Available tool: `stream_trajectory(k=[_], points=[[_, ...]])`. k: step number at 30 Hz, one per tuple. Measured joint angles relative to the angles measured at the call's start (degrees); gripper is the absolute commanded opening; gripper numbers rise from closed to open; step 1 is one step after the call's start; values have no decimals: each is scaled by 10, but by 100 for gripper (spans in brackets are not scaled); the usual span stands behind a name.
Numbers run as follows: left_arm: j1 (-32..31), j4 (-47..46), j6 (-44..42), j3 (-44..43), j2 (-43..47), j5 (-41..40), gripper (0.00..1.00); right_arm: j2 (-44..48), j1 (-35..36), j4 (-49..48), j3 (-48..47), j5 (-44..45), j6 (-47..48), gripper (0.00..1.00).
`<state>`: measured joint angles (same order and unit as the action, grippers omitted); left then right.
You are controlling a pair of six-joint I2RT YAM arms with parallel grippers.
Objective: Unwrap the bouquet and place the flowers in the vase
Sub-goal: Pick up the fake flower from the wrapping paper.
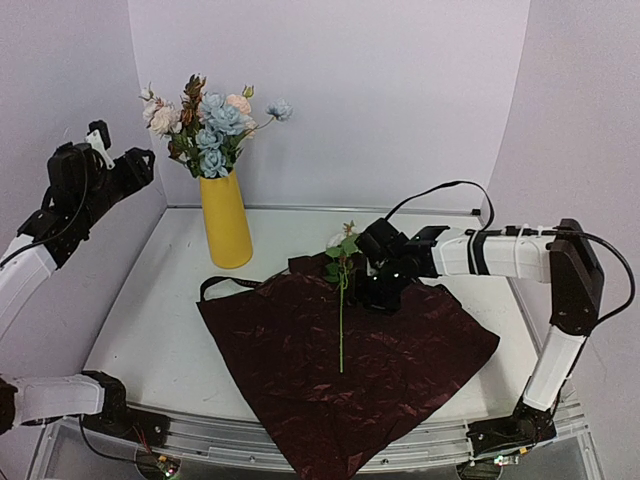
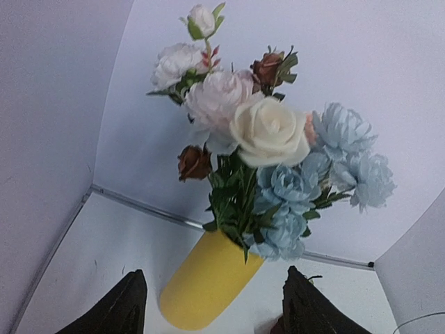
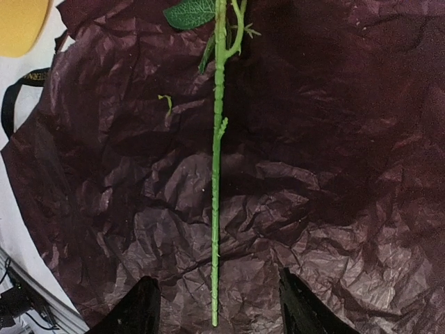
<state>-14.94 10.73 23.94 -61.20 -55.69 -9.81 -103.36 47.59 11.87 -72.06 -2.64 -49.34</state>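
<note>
The yellow vase (image 1: 226,225) stands at the back left and holds several flowers (image 1: 210,125) in pink, cream, pale blue and rust. My left gripper (image 1: 140,160) hangs open high up, left of the blooms. In the left wrist view the vase (image 2: 208,285) and the flowers (image 2: 264,139) fill the space beyond its empty gripper (image 2: 217,309). The dark red wrapping paper (image 1: 400,370) lies spread flat. One green-stemmed flower (image 1: 341,320) rests on it. My right gripper (image 1: 380,285) hovers open beside the bloom end. Its wrist view shows the stem (image 3: 217,174) lying between the parted fingertips (image 3: 142,309).
A black ribbon (image 1: 215,283) trails from the paper's left corner towards the vase. The paper's near corner hangs over the table's front edge (image 1: 300,435). White walls close in at the back and on both sides. A corner of the vase (image 3: 21,24) shows at the right wrist view's top left.
</note>
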Motion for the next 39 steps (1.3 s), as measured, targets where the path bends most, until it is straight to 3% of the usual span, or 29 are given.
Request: stream_trajectory(k=[7,11,20,33,39], points=[[0,66,49,85,81,39,69,-71,29,50,-64,36,-30,58],[0,81,72,119,102,66,69,-103,36,66,-77,47,-43,51],[0,102,90,134,100,127,70,-152,39,83,-119,71,-61,38],[0,110,75,173,120,165,71,-222,56,119,-206,98,-63,37],[0,122,74,181,147,172,71,-232,60,138,-209,119,-72,24]])
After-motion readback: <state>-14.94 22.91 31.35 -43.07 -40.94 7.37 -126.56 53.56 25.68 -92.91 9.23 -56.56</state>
